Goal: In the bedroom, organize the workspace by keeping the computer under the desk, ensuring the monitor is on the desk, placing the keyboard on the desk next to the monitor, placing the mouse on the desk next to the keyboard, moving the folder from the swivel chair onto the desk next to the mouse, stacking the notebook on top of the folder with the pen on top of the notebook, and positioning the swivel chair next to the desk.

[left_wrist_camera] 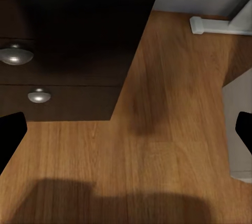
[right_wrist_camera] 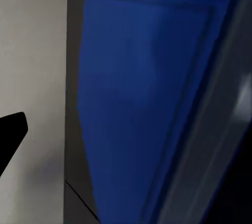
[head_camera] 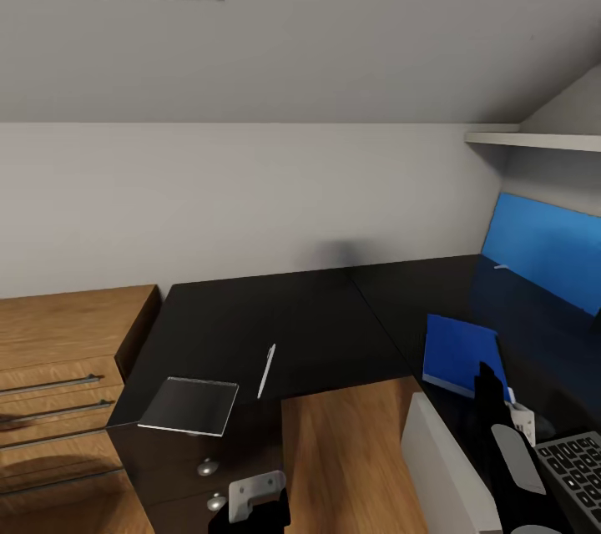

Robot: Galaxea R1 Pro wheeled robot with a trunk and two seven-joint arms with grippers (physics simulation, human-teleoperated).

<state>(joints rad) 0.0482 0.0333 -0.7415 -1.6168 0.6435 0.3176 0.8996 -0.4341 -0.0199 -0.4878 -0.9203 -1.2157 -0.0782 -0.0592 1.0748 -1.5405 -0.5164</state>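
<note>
My right gripper (head_camera: 492,388) hangs just over the folder (head_camera: 457,355) lying flat on the desk's (head_camera: 284,317) right wing, long axis pointing toward the back wall; I cannot tell my fingers' spread.

On the desk (head_camera: 334,309), the notebook (head_camera: 189,406) lies at the left front corner above the drawer unit (head_camera: 200,467), the pen (head_camera: 266,370) just to its right. The folder (head_camera: 462,355) lies on the right wing, the keyboard (head_camera: 576,467) nearer the front. A wooden dresser (head_camera: 58,384) stands left of the desk.
</note>
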